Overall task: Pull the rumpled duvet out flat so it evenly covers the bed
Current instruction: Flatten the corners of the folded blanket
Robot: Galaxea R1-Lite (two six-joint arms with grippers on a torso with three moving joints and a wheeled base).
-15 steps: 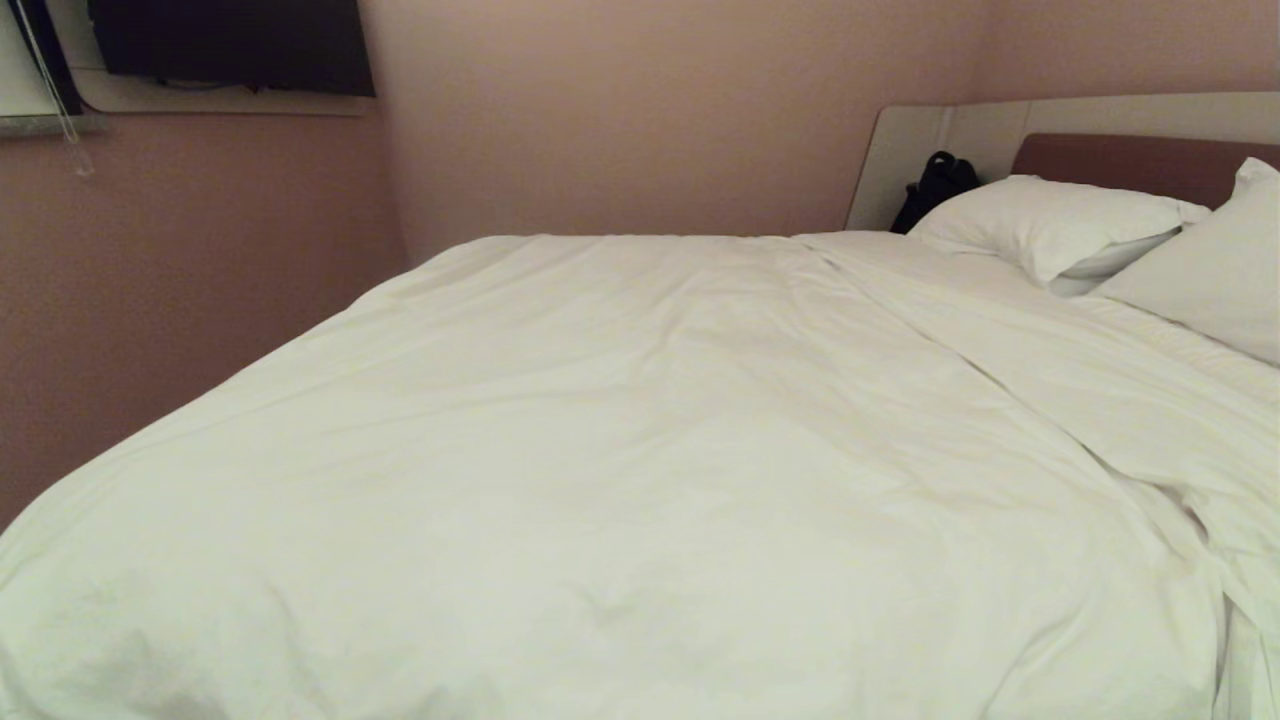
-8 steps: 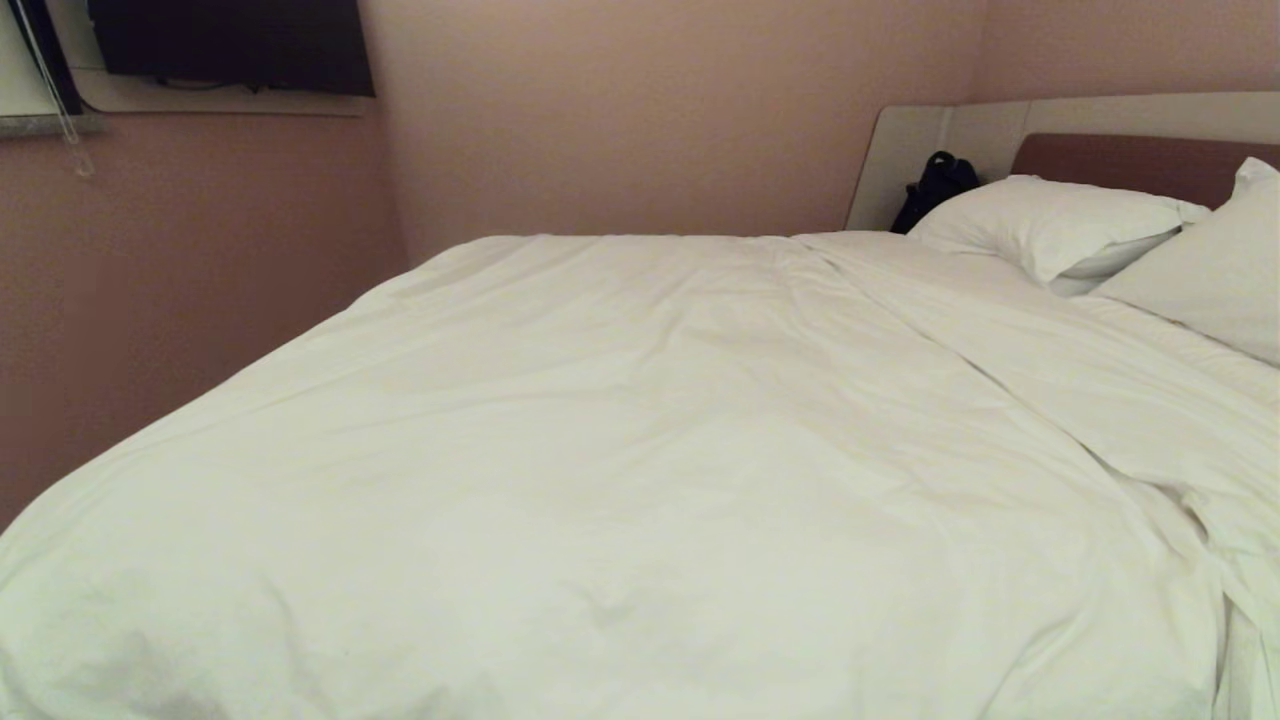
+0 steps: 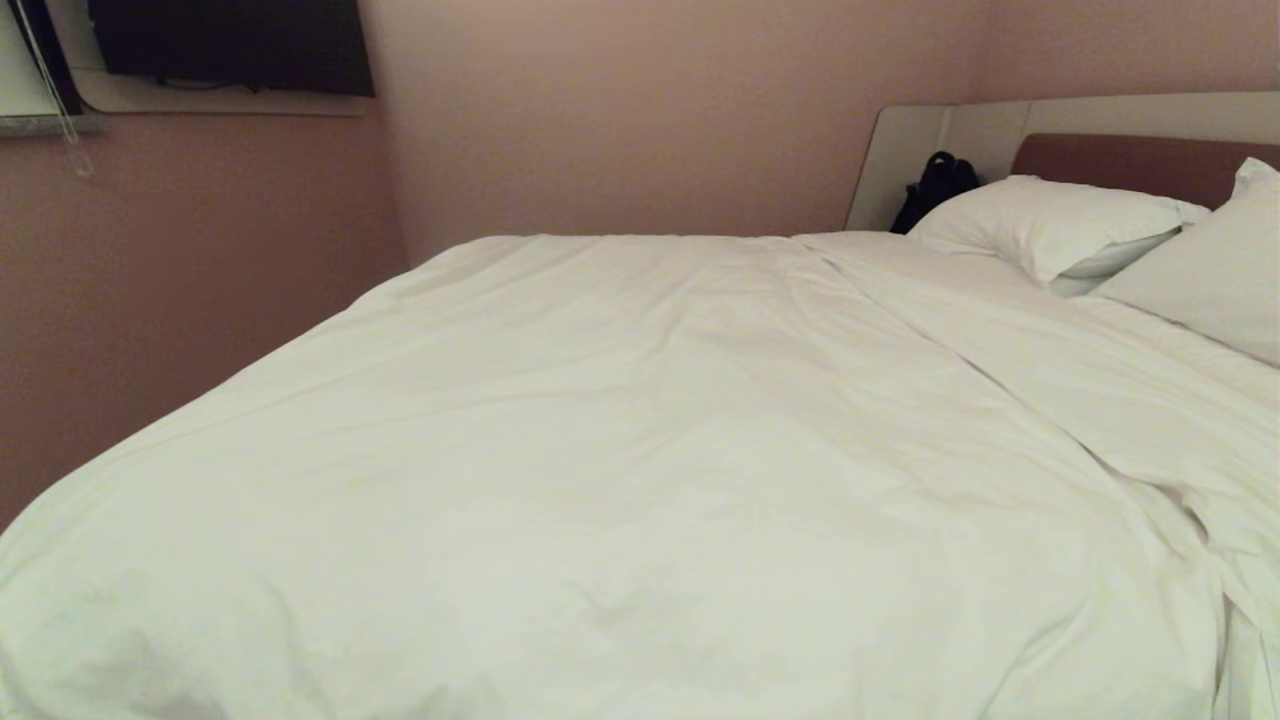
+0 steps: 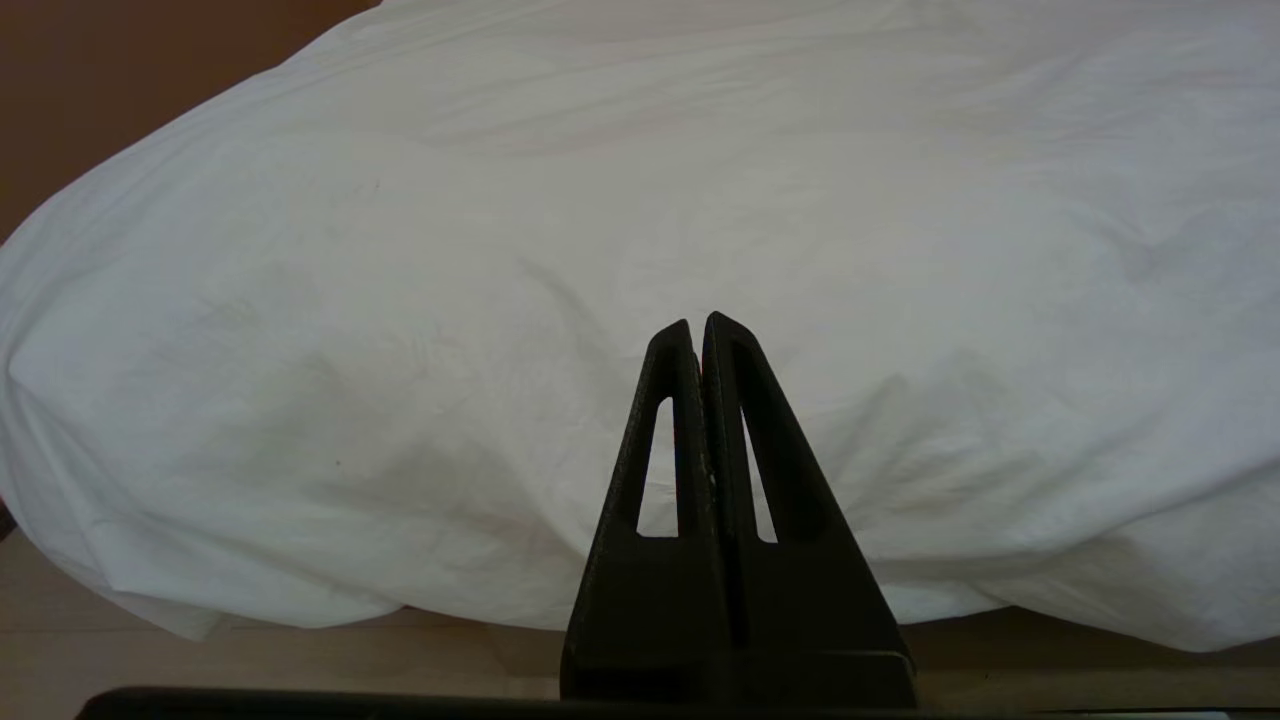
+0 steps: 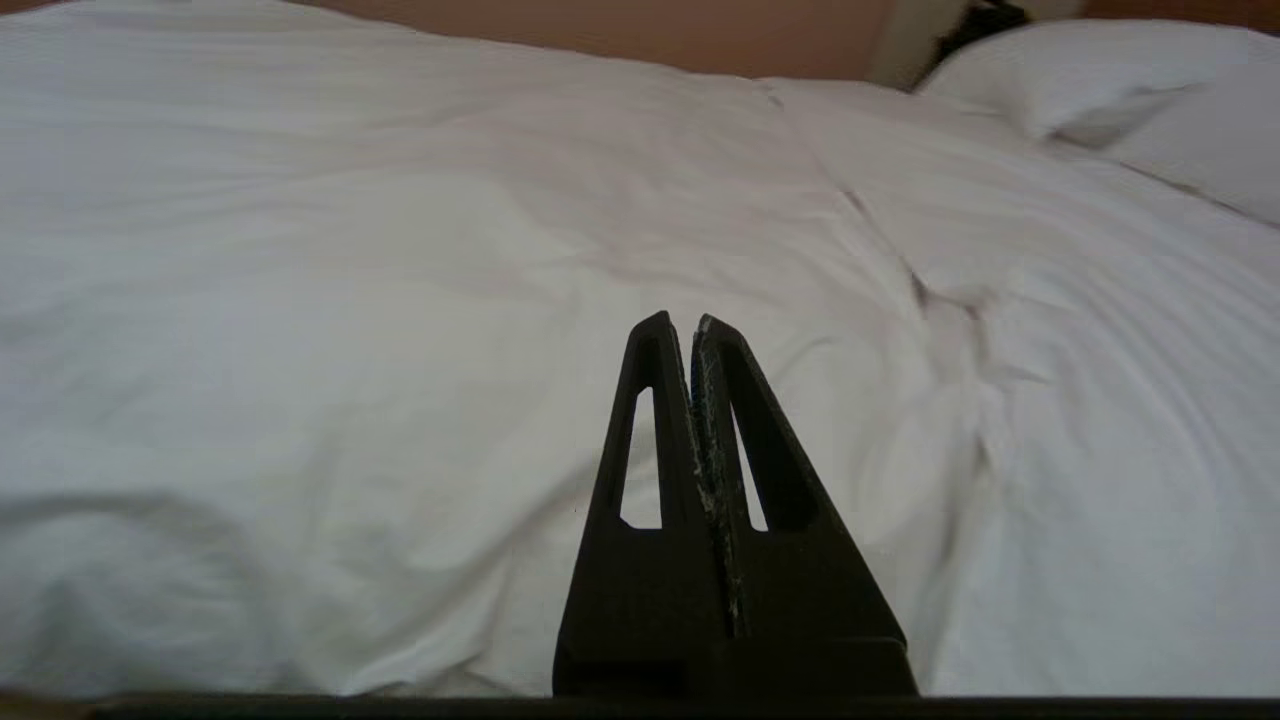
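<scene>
Of our own body we see only the two grippers. Left gripper (image 4: 700, 322): matte black, two tapered triangular fingers (image 4: 660, 450), each with a long slot cut through, rising from a broad black base. Right gripper (image 5: 692, 322): same black slotted fingers (image 5: 645, 450); pale scuffed specks run along the inner seam between them.
</scene>
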